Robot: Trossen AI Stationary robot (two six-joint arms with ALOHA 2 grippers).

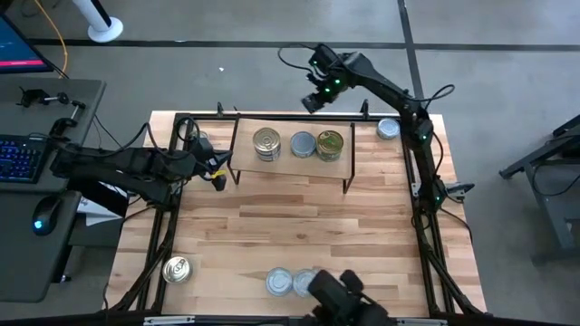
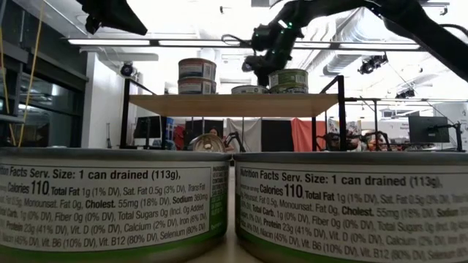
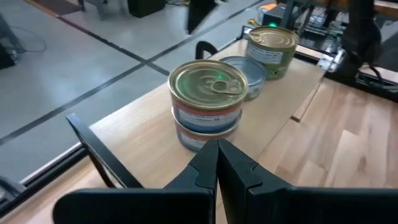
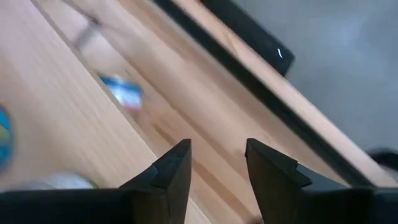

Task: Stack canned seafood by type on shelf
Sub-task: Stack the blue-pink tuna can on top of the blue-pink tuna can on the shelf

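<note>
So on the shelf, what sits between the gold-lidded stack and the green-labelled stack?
A single pale blue-silver can sits between the gold-lidded stack and the green-labelled stack on the shelf, clearest in the high view.

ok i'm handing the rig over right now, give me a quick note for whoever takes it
Right gripper: open and empty, raised over the shelf's far edge.
Left gripper: shut, empty, parked at the shelf's left end.
On the shelf: a two-can gold-lid stack at left, one pale blue-silver can in the middle, a green-label stack at right.
Off the shelf: one can at the table's far right corner, one gold can near left, two silver cans at the near edge.
Left to do: shelve those four by type.
</note>
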